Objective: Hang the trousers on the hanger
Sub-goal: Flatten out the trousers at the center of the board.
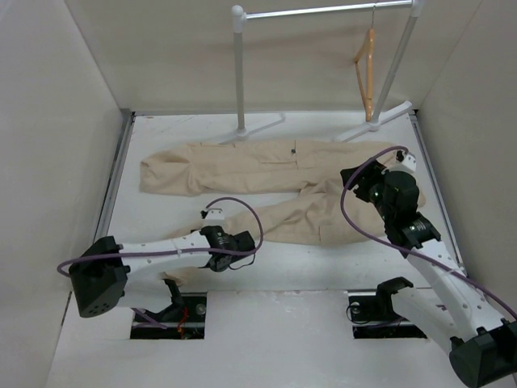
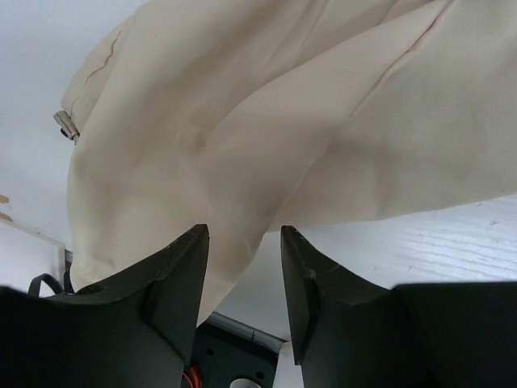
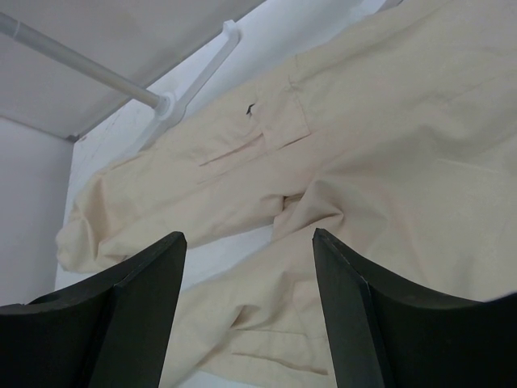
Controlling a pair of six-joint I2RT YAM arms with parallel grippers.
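Beige trousers lie left-right — legs pointing left; left gripper parted narrowly, right gripper wide.

Plain off-white walls are closing in the white desk on the left, right and far sides, and soft, even light is falling across it. At the far end a white-and-silver garment rack is standing, its feet resting on the desk and its bar running along the back wall.
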